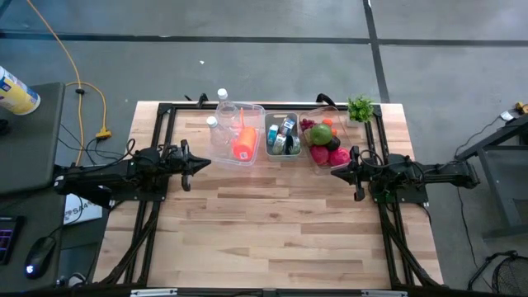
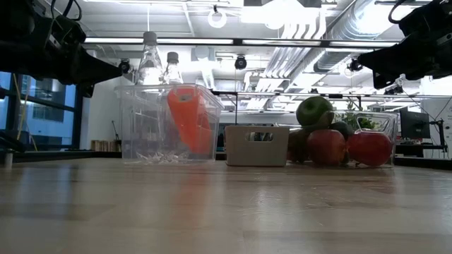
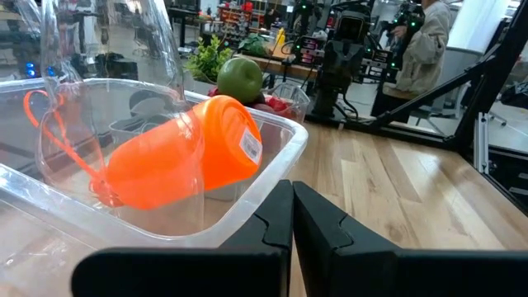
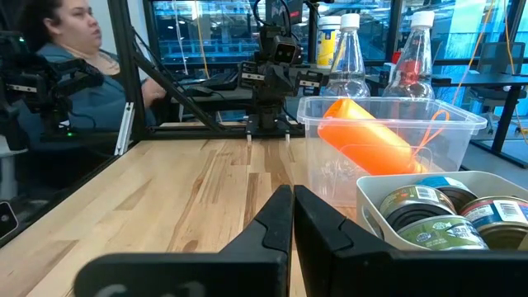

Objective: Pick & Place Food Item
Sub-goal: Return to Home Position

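Observation:
A clear bin [image 1: 326, 142] at the table's far right holds the food: a green apple [image 1: 321, 132], red fruits [image 1: 328, 155] and grapes. A small leafy plant stands beside it. My left gripper [image 1: 206, 162] hovers shut above the table's left side, level, its tips near the clear bin [image 1: 235, 136] with an orange bottle [image 3: 177, 157]. My right gripper [image 1: 333, 172] hovers shut at the right, level, just in front of the food bin. Both point toward the table's middle and hold nothing.
A grey bin of cans [image 1: 283, 136] stands between the two clear bins. Two plastic bottles [image 1: 221, 111] stand in the left bin. A black frame [image 1: 165, 111] borders the table. The near half of the wooden table [image 1: 264, 239] is bare. A person [image 4: 66, 58] sits beyond the table's left side.

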